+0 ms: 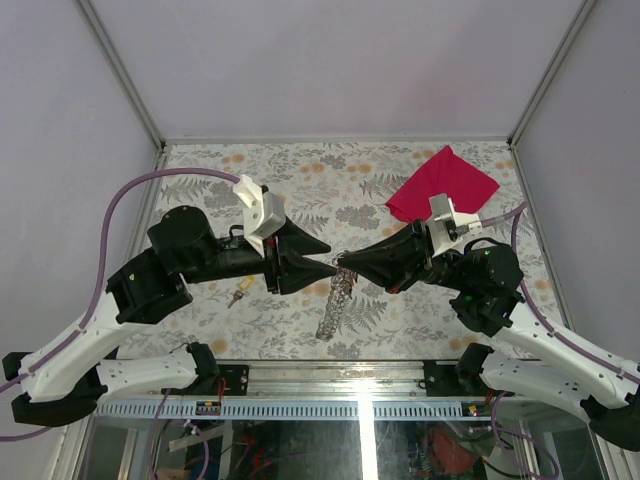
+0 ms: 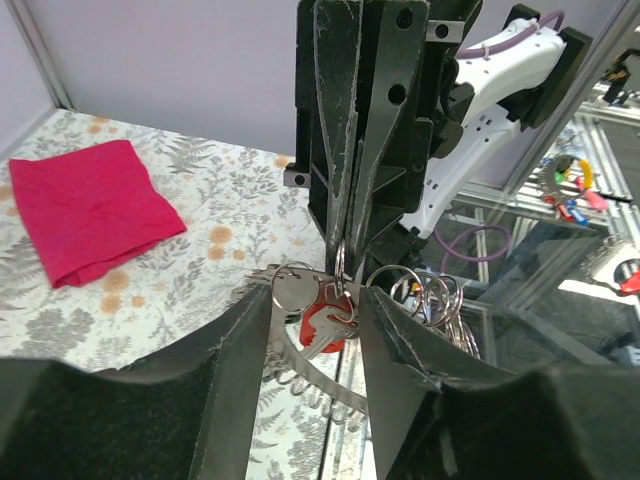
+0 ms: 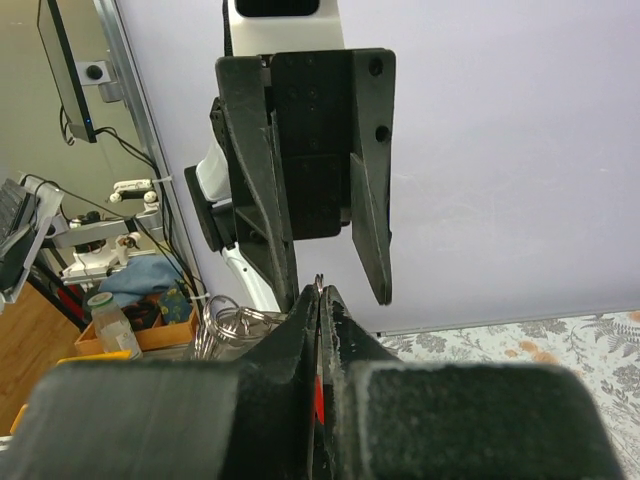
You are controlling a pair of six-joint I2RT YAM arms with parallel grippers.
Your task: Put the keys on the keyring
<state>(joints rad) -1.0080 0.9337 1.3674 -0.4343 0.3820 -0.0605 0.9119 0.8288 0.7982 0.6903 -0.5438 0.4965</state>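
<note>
Keyring bunch (image 1: pixel 338 295) centre; cloth (image 1: pixel 443 183) far right; key (image 1: pixel 240 294), probably, near left

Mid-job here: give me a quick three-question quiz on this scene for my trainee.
1. What is the right gripper shut on?
2. True or false: the left gripper is clamped on the red key.
3. Where is the brass key? A, on the table near the left arm; B, in the right gripper; C, in the left gripper.
Key: 1, the keyring. 2, false: its jaws stand apart. 3, A.
</note>
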